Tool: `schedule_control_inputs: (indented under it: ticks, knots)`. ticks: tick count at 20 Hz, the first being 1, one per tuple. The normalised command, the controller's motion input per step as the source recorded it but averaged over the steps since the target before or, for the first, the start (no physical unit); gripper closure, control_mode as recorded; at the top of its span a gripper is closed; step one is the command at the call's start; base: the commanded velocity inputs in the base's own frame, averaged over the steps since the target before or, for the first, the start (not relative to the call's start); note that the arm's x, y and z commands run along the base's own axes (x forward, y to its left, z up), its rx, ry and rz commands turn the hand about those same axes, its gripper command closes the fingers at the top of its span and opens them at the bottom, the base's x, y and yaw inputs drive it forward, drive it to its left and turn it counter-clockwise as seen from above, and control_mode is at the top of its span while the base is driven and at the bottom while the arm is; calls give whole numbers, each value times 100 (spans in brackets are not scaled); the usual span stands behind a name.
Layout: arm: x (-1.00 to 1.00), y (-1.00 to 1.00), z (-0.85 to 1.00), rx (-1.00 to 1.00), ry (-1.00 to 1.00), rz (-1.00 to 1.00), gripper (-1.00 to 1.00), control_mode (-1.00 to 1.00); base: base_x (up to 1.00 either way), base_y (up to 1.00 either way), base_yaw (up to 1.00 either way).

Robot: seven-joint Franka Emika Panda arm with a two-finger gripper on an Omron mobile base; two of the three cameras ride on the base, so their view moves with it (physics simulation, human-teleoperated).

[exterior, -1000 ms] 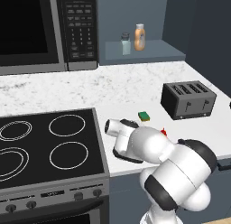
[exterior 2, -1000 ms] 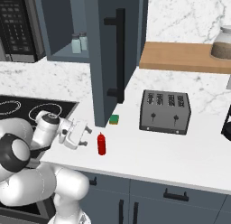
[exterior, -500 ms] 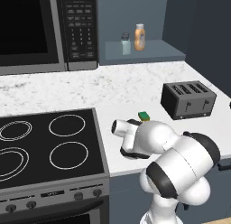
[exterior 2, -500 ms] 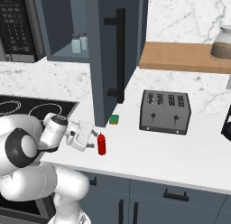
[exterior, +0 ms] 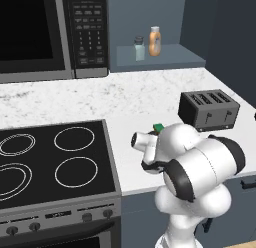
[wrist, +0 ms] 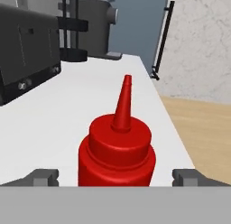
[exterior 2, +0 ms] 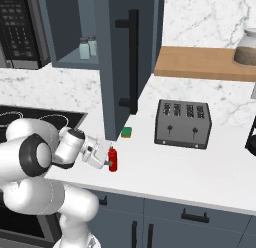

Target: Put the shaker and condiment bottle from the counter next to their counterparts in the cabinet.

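Condiment bottle (wrist: 117,151) upright on counter (exterior 2: 165,167), nozzle up | gripper (wrist: 116,177) jaws wide, straddling it, no grasp

Glossy white rounded arm (exterior: 200,167), dark joint bands, grey-tipped claw (wrist: 115,175).

Kitchen: black cooktop (exterior: 50,159), microwave (exterior: 50,34), toaster (exterior 2: 182,123), white counter (exterior: 75,99), wall cabinet (exterior 2: 115,47).

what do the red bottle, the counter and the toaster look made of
Red bottle: likely soft plastic, smooth with a dull sheen, moulded nozzle. Counter: smooth, plain white surface, material unclear. Toaster: seemingly dark matte metal, though painted plastic is possible.
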Motion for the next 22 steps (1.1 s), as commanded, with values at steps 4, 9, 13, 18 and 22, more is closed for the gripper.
schedule_control_inputs:
  ticks: [4, 9, 13, 18, 22]
  knots:
    - [2, -6, -2, 0, 3, 0, 100, -100, 0, 0, 0]
    - [0, 0, 26, 2, -17, 5, 100, -100, 0, 0, 0]
    - [-1, 0, 100, 4, -39, 35, 100, -100, 0, 0, 0]
    - [-12, 0, 100, -1, -29, 35, 100, -100, 0, 0, 0]
    - [-5, 0, 100, -2, -18, 29, 100, -100, 0, 0, 0]
